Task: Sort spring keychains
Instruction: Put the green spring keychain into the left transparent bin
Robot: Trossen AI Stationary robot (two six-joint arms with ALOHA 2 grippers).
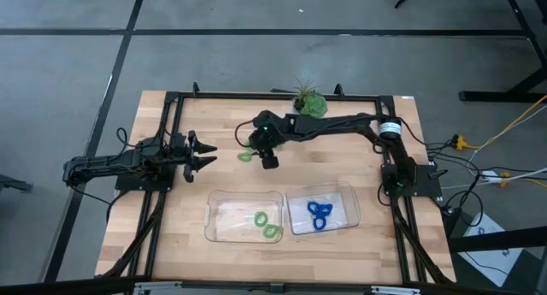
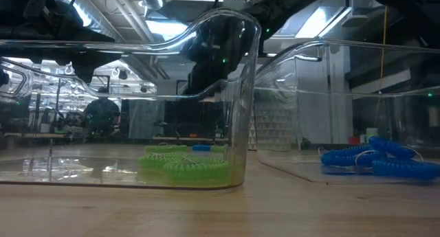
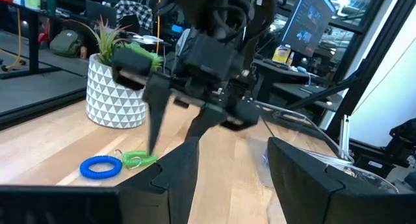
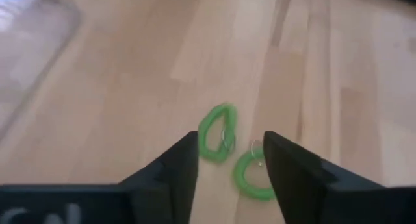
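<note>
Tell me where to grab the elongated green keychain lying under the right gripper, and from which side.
Come straight down from above. The elongated green keychain lies flat on the wooden table, so no side approach gets under it. Close the jaws across its narrow width, over both long sides of the coil, probably at the end away from the second green keychain and the metal rings. The right gripper already hovers open just above.

Two clear trays point(image 1: 224, 198) side by side at the table's point(image 1: 171, 244) near edge, keychains point(image 1: 320, 214) inside; potted plant point(image 1: 308, 101) at the far edge

Likely a robotics lab: concrete floor point(image 1: 256, 8), computer monitor point(image 3: 312, 19), wooden workbench point(image 1: 214, 124) in a metal frame point(image 1: 342, 97).
</note>
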